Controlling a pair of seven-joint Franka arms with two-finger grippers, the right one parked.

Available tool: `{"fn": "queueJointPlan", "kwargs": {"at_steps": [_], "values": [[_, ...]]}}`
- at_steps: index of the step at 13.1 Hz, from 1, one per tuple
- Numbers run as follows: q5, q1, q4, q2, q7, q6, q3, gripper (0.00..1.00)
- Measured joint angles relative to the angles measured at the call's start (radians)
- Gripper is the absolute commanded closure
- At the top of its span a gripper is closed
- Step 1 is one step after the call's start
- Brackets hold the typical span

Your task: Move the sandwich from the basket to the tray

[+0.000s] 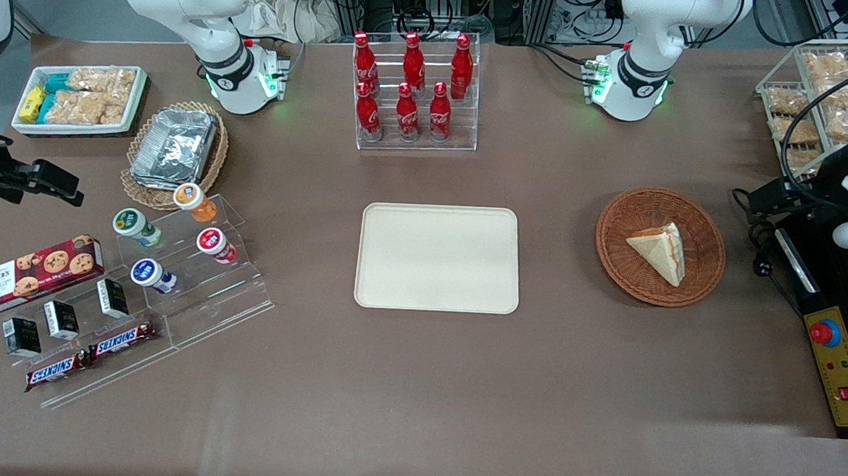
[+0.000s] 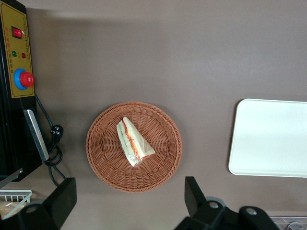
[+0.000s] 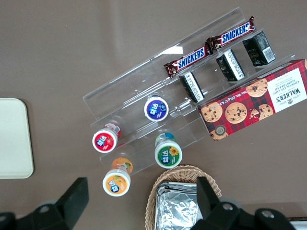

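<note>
Nearest the front camera, toward the parked arm's end of the table, lie two Snickers bars (image 1: 91,355), three small black boxes (image 1: 62,319) and one Walkers cookie box (image 1: 33,275) on a clear stepped stand that also carries four small round tubs (image 1: 166,235). Mid-table, the one tray (image 1: 438,257) lies bare. Toward the working arm's end, one round basket (image 1: 697,281) holds the single sandwich (image 1: 660,252), lying flat with its orange-red stripe along one edge. Off to one side of the basket hangs the gripper (image 2: 129,203), seen from the left wrist; its two dark fingers (image 2: 61,200) are spread wide, clamping nothing, and reach into the frame so their tips plainly show. Farther from the camera stand six red cola bottles (image 1: 410,85) in a clear rack, and a tan basket of foil containers (image 1: 175,145) whose count is unclear.
</note>
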Motion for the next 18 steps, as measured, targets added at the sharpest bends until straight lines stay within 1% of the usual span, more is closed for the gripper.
{"fn": "queueJointPlan", "kwargs": {"at_steps": [7, 12, 14, 18], "values": [[0.0, 0.0, 0.0, 0.003, -0.024, -0.017, 0.002, 0.0], [0.0, 0.001, -0.041, -0.007, -0.261, -0.014, 0.005, 0.0], [0.0, 0.002, -0.134, -0.047, -0.35, 0.061, 0.005, 0.0], [-0.001, 0.001, -0.486, -0.203, -0.542, 0.319, 0.004, 0.0]]}}
